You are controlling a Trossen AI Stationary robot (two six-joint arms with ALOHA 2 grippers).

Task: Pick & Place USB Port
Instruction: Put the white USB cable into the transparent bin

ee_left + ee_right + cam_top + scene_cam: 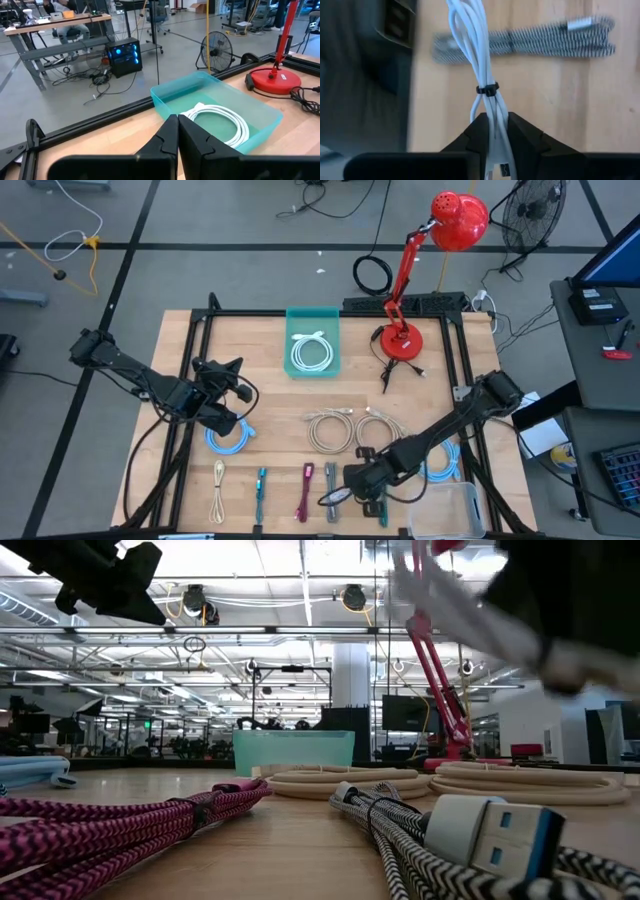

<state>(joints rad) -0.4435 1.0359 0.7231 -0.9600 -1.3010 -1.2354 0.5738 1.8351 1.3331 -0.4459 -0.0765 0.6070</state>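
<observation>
A white USB cable bundle [479,45], tied with a black band [487,90], sticks out ahead of my right gripper [492,125], which is shut on it near the table's front edge [345,488]. In the low view the bundle [470,620] shows blurred, well above the tabletop. A teal bin [313,340] at the far middle holds a white coiled cable [220,120]. My left gripper [178,122] hovers shut and empty over the table's left part [235,385], pointing toward the bin. My right gripper pinches the white bundle between its two fingers just short of the black band [490,107], several strands together. The fingers slant down from the table's right side and lie along the bundle. The bundle is lifted off the table and reaches out past the fingertips.
A black-and-white braided cable [520,42] lies on the wood just under the held bundle. Magenta [305,492], teal [260,490] and beige [218,490] bundles lie along the front; beige coils [330,430] and a blue coil [228,438] mid-table. A red lamp [402,340] stands far right, a clear box [450,510] near right.
</observation>
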